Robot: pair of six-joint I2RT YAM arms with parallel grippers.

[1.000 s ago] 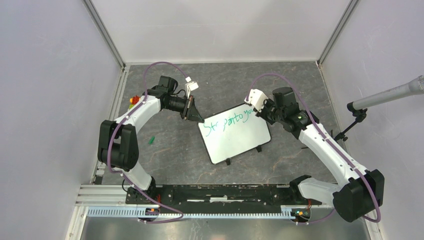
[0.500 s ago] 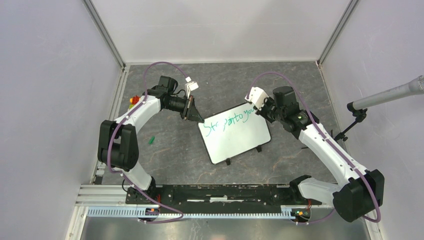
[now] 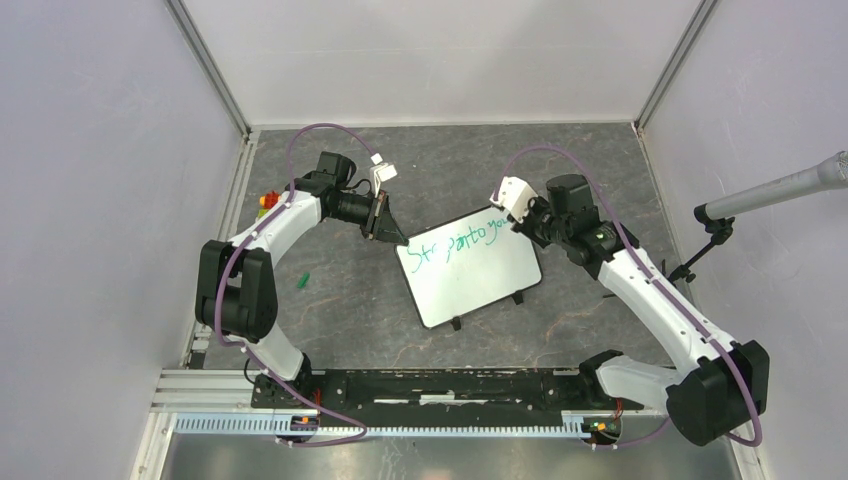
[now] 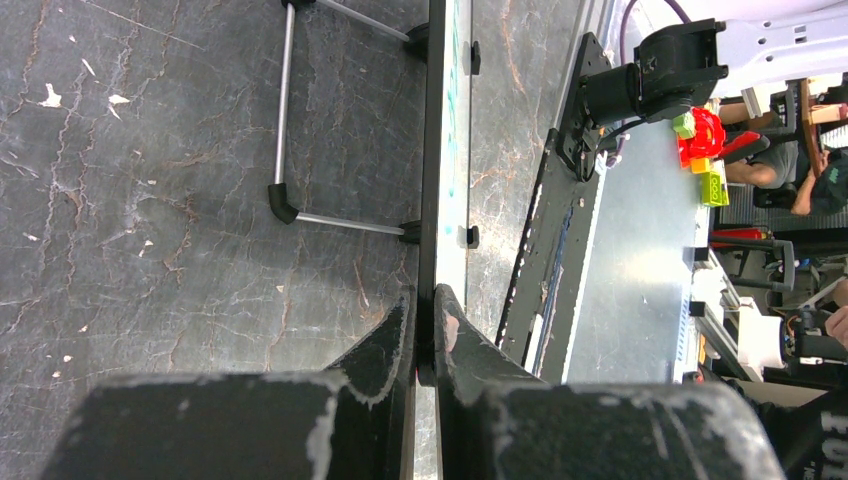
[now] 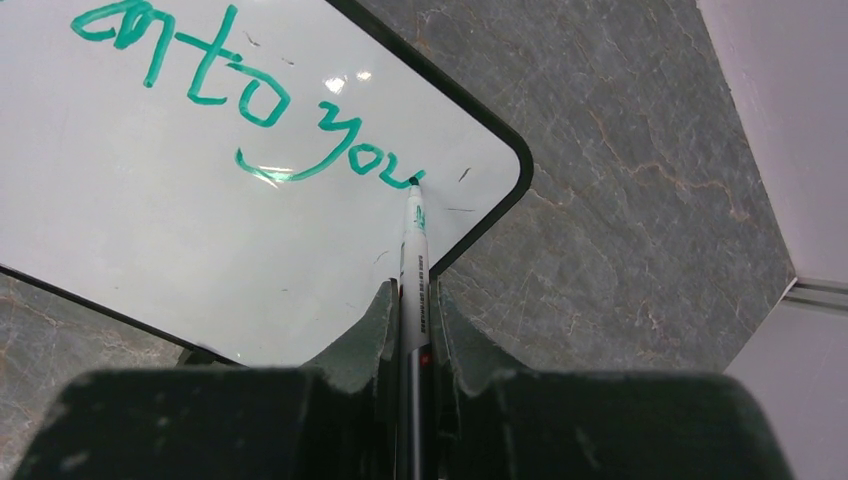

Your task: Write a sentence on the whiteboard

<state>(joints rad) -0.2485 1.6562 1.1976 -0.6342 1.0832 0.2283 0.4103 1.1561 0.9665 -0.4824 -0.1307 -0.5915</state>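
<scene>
Resting slanted near the middle of the dark grey stone-patterned desk (image 3: pixel 340 310), the small white rectangular whiteboard (image 3: pixel 475 285) with a thin black frame carries the green handwritten sentence (image 3: pixel 462 243) along its far side, ending in "to you". The left fingers (image 4: pixel 398 330) are pressed together on the board's edge at its 10 o'clock corner. The right fingers (image 5: pixel 380 325), at the 1 o'clock corner, are clamped around a white marker pen (image 5: pixel 415 255), whose green tip touches the board just after "you".
</scene>
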